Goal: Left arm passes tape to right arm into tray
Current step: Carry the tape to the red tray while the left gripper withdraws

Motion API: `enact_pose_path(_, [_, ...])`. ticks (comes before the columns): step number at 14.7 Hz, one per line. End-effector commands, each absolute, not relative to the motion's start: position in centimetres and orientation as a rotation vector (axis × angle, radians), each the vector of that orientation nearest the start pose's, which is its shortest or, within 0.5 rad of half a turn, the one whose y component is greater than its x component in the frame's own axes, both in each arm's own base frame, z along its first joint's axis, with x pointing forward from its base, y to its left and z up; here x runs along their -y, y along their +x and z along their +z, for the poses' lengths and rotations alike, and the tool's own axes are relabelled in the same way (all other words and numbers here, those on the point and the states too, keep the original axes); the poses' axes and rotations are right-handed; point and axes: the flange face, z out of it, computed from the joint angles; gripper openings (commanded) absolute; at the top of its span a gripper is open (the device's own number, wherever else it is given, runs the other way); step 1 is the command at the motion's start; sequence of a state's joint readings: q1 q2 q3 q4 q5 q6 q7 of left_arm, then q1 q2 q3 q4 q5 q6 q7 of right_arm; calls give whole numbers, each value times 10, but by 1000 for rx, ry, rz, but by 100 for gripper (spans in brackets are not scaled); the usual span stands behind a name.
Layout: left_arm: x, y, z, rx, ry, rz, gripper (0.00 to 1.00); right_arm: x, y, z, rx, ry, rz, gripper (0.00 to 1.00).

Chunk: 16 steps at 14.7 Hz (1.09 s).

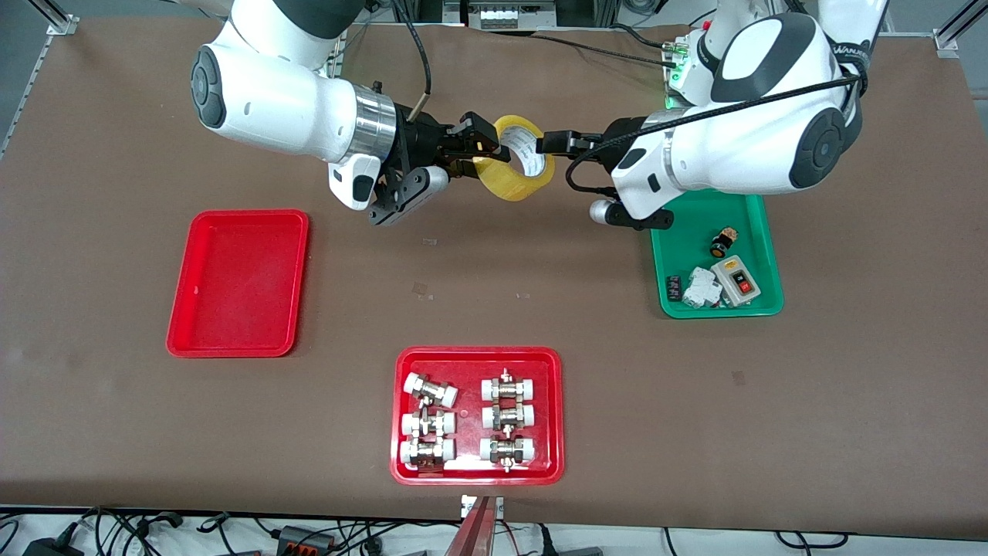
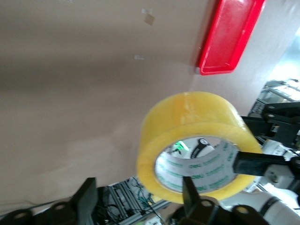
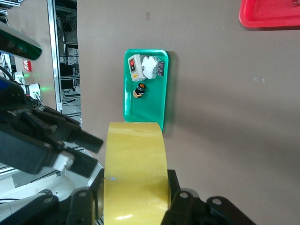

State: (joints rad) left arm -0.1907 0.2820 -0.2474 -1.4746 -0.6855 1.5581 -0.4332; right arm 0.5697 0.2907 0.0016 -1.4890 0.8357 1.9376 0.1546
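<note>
The yellow tape roll [image 1: 515, 158] with a white core hangs in the air between the two grippers, over the table's middle near the robots' side. My right gripper [image 1: 482, 147] is shut on the tape [image 3: 136, 164], one finger on each flat side. My left gripper [image 1: 549, 143] is open at the roll's core [image 2: 197, 166], with one fingertip [image 2: 191, 194] at the rim and the other [image 2: 86, 201] well apart. The plain red tray [image 1: 239, 282] lies empty toward the right arm's end and also shows in the left wrist view [image 2: 229, 37].
A red tray of pipe fittings [image 1: 552, 409] sits nearest the front camera. A green tray [image 1: 752, 224] with a switch box and small parts lies under the left arm and shows in the right wrist view [image 3: 133, 108].
</note>
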Motion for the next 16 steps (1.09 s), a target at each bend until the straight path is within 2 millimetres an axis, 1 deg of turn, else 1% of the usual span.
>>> enact_pose_path(1, [282,552,554,-9,2552,-534,100,-396,544,533,178,-2343,213,26])
enact_pose_path(2, [269,552,561,-16,2565,-524,100,-383,554,527,146,-2348,214,26])
enact_pose_path(3, [250,554,563,-36,2594,-529,100,-367,565,520,112,-2353,227,26])
enact_pose_path(5, [227,554,565,-51,2660,-542,100,-318,591,505,30,-2360,272,26])
enact_pose_path(6, [214,551,575,-57,2709,-517,100,-287,602,494,-10,-2361,315,26])
enact_pose_path(7, [203,548,584,-51,2750,-481,100,-251,612,482,-40,-2355,353,26])
enact_pose_path(8, [191,547,592,-8,2770,-441,100,-213,625,466,-73,-2353,375,26])
enact_pose_path(9, [178,549,594,35,2780,-421,100,-177,635,451,-102,-2372,379,26])
enact_pose_path(10, [164,552,593,73,2797,-401,100,-148,642,435,-116,-2393,389,26])
enact_pose_path(11, [156,553,592,98,2827,-390,100,-115,649,417,-116,-2409,391,26])
enact_pose_path(12, [148,553,589,141,2883,-400,100,-81,653,401,-141,-2407,401,26])
enact_pose_path(13, [138,554,589,176,2945,-385,100,-54,654,392,-154,-2424,406,26])
enact_pose_path(14, [130,551,597,233,2991,-351,100,-26,654,376,-147,-2447,424,26])
enact_pose_path(15, [119,549,606,256,3009,-320,100,8,652,360,-122,-2431,423,26])
enact_pose_path(16, [98,552,609,247,3008,-305,100,46,648,336,-97,-2393,430,26])
